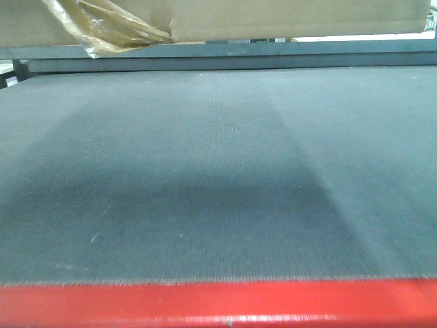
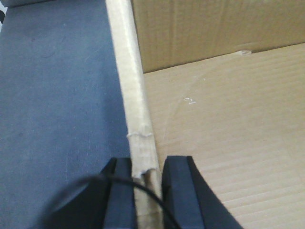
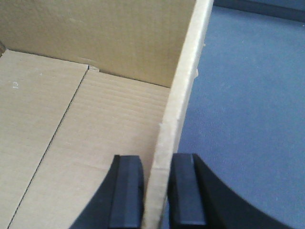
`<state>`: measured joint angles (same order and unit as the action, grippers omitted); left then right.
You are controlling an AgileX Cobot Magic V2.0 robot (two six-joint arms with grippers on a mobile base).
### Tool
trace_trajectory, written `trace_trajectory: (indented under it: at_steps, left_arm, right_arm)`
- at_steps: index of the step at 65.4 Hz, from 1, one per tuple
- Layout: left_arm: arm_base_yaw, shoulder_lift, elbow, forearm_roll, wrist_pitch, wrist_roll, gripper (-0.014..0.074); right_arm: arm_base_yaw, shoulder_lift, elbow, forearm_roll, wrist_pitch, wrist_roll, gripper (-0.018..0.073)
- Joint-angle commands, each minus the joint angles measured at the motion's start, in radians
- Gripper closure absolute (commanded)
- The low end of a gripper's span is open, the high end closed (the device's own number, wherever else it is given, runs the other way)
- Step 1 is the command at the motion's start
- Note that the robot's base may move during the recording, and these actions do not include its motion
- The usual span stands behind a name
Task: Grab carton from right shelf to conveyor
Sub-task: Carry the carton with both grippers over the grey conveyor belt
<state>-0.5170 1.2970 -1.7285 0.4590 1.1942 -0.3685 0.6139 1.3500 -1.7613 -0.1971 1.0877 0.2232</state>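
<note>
pads of the left tool [image 2: 147, 191] squeeze the carton's [image 2: 228, 143] creased left wall; the right tool [image 3: 156, 191] clamps its right wall. the carton is held over the conveyor [image 1: 218, 171], well above the belt. best to lower both arms level and together, releasing only once it rests flat.

The front view sits low, just behind the conveyor [image 1: 218, 171]'s red front edge, facing across the belt; the carton [image 1: 273, 17] only crosses its top margin. Each wrist view looks down past its own fingers — left fingers [image 2: 178, 191], right fingers [image 3: 126, 191] — from very close on a carton wall, belt outside it. All three share carton and belt.
</note>
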Motion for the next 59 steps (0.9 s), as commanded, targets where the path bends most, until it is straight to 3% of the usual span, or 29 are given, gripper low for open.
trace_trajectory:
  at_steps: [1,59]
  left_arm:
    - [-0.007,-0.008,-0.006,0.007,-0.04,0.008,0.0615]
    - [-0.007,-0.008,-0.006,0.007,-0.04,0.008,0.0615]
  right_arm:
    - [0.003,-0.01,-0.006,0.009,-0.048,-0.004,0.0618]
    - [0.003,-0.01,-0.006,0.009,-0.048,-0.004,0.0618]
